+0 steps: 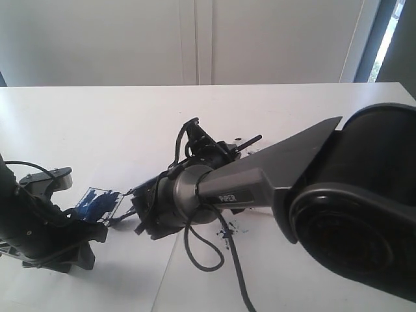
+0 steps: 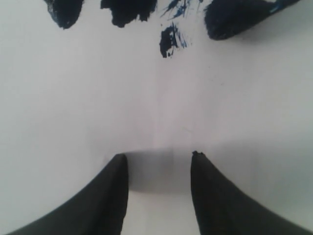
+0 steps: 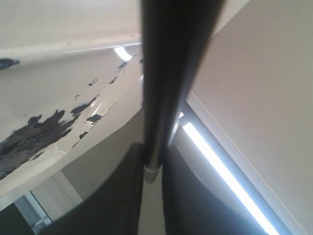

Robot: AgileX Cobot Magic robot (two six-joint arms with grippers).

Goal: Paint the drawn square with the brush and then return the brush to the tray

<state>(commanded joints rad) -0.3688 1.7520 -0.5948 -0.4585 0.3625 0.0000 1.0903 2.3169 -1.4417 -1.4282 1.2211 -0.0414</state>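
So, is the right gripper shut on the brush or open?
Shut on the brush: the right wrist view shows the right gripper with fingers pressed against its shaft on both sides.

On yr desk (image 1: pixel 97 123), tray (image 1: pixel 97 203) lies R of centre, behind R arm. R end effector (image 3: pixel 152 152) is beside tray w/ brush (image 3: pixel 164 73) in it.

Bright, washed-out daylight from the window (image 1: pixel 390 29); soft shadows, close wrist views blurred.
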